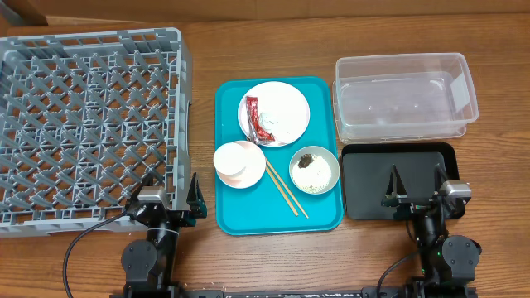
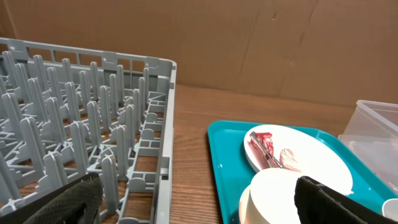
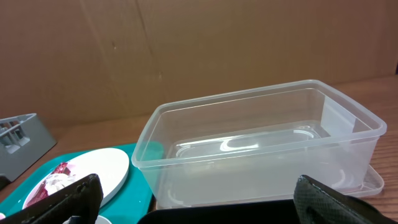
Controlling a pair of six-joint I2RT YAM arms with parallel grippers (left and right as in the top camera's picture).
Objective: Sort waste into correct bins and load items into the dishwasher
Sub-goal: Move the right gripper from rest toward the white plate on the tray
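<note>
The grey dish rack [image 1: 83,124] fills the left. On the teal tray [image 1: 232,211] lie a white plate [image 1: 286,108] with the red wrapper [image 1: 257,120], a pale cup [image 1: 238,163], two chopsticks [image 1: 286,192], and a small bowl [image 1: 325,175] holding a brown lump [image 1: 307,161] and rice. The clear tub [image 1: 406,95] and the black tray [image 1: 373,182] stand at the right. My left gripper [image 1: 171,188] is open and empty at the rack's near right corner. My right gripper [image 1: 416,180] is open and empty over the black tray.
The left wrist view shows the rack wall [image 2: 165,124], the plate with the wrapper [image 2: 264,146] and the cup [image 2: 273,196] close ahead. The right wrist view shows the clear tub [image 3: 261,149] ahead and the black tray's edge [image 3: 217,213]. A cardboard wall stands behind.
</note>
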